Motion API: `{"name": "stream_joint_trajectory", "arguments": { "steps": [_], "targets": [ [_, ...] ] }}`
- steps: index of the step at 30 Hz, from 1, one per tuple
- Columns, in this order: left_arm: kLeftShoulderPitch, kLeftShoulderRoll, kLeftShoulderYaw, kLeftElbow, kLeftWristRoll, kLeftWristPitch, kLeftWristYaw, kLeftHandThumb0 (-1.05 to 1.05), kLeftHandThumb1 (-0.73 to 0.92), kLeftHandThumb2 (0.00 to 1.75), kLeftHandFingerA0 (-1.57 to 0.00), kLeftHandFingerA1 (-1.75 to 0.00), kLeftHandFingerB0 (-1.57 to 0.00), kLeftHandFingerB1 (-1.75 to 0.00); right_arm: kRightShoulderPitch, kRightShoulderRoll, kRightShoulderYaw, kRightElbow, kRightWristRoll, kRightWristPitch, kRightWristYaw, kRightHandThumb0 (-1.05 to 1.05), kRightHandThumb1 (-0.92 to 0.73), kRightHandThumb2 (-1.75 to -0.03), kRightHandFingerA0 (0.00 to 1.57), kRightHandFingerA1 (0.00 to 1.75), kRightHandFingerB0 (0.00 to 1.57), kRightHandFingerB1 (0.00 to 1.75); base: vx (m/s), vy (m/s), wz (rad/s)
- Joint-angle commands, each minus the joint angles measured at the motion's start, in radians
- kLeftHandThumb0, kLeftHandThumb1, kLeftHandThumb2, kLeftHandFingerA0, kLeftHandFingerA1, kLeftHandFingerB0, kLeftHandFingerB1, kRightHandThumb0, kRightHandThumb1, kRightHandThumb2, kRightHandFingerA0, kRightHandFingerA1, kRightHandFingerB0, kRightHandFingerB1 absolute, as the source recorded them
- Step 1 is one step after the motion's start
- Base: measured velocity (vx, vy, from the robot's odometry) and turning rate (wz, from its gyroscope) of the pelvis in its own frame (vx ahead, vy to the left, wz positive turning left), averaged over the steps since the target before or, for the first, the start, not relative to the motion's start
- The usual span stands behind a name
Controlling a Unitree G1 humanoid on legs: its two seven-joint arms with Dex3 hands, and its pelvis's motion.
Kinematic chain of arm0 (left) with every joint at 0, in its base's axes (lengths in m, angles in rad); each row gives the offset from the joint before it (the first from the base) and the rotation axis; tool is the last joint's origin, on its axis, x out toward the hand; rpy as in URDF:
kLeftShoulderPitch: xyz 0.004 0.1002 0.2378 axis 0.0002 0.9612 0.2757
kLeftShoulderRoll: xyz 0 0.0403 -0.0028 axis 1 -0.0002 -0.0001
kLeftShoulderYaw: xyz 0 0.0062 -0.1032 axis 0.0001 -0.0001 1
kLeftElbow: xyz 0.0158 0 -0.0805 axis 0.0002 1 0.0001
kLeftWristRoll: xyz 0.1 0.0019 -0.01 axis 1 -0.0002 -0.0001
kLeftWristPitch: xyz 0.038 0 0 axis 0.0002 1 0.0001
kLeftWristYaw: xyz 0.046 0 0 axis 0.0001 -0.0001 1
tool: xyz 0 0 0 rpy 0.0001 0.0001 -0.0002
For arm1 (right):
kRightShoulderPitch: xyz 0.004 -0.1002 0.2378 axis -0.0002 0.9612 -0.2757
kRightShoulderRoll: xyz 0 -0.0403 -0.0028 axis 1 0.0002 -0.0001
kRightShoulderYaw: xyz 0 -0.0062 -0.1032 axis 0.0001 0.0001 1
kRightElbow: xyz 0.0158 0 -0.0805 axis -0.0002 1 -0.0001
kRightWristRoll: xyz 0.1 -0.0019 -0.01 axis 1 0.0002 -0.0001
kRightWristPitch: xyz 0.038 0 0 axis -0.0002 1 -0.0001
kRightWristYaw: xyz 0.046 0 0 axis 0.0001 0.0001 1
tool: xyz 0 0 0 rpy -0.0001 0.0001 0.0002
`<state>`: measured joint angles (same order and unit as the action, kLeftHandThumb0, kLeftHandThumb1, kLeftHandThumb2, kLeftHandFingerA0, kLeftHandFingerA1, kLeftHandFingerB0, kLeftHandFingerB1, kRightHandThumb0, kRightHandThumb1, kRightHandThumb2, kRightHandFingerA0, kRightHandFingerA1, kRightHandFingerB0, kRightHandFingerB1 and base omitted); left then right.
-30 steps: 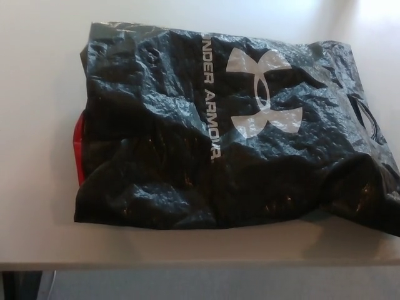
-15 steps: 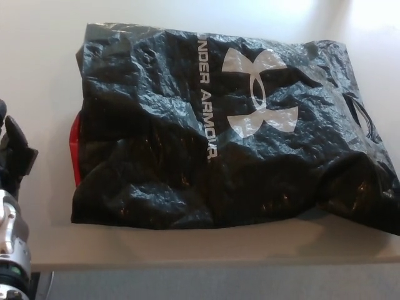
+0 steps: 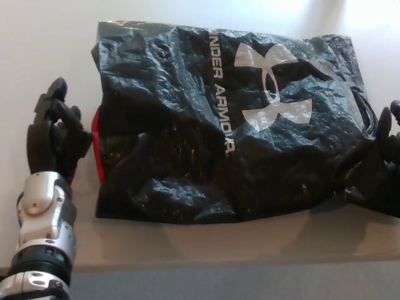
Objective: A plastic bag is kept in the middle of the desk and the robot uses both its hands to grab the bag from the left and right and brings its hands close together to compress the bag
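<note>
A crumpled black plastic bag (image 3: 219, 119) with a white logo and lettering lies flat across the white desk (image 3: 37, 50). Something red (image 3: 95, 144) peeks out at its left edge. My left hand (image 3: 55, 131) stands upright on the desk just left of the bag, open with fingers spread, close to the red edge and holding nothing. My right hand (image 3: 386, 134) shows only partly at the picture's right border, beside the bag's right end; its fingers rise against the bag's edge.
The desk's front edge (image 3: 200, 265) runs just below the bag, with grey floor beyond it. Bright light falls on the desk at the far right corner.
My left hand has come up from the lower left to the bag's left side. My right hand has entered at the right edge. The camera view has shifted a little.
</note>
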<state>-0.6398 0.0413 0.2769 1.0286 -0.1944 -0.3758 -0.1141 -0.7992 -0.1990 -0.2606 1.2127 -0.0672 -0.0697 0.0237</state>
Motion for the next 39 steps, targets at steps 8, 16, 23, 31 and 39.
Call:
{"name": "stream_joint_trajectory", "arguments": {
  "steps": [8,16,23,31,39],
  "targets": [
    [0.008,-0.117,-0.132,-0.033,0.030,0.086,-0.056,-0.81,0.86,1.25,0.00,-0.22,-0.05,-0.21,-0.019,0.163,0.055,-0.039,0.044,-0.034,0.020,-0.89,-0.78,-1.15,0.11,0.47,0.04,0.20,0.00,0.000,0.00],
    [0.055,-0.177,-0.142,-0.017,0.040,0.064,-0.005,-0.82,0.92,0.89,0.00,-0.22,-0.08,-0.24,-0.022,0.209,0.061,-0.076,0.066,-0.035,-0.001,-0.78,-0.72,-1.14,0.02,0.44,0.01,0.24,0.00,0.000,0.00],
    [0.086,-0.250,-0.146,-0.033,0.037,0.009,0.037,-0.79,0.90,1.24,0.00,-0.16,-0.04,-0.19,-0.003,0.259,0.078,-0.081,0.079,-0.073,0.046,-0.76,-0.76,-1.16,0.05,0.47,0.00,0.27,0.00,0.000,0.00],
    [0.062,-0.291,-0.159,-0.077,0.060,-0.020,0.090,-0.71,0.92,0.96,0.00,-0.04,0.00,-0.20,0.031,0.331,0.100,-0.124,0.102,-0.113,0.104,-0.79,-0.77,-1.15,0.04,0.39,0.04,0.23,0.00,0.000,0.00],
    [0.056,-0.271,-0.197,-0.097,0.102,-0.100,0.098,-0.75,0.89,1.20,0.00,-0.04,0.00,-0.10,0.099,0.342,0.213,-0.182,0.048,-0.256,0.171,-0.84,-0.90,-1.22,0.00,0.13,0.00,0.16,0.00,0.000,0.00]
  ]
}}
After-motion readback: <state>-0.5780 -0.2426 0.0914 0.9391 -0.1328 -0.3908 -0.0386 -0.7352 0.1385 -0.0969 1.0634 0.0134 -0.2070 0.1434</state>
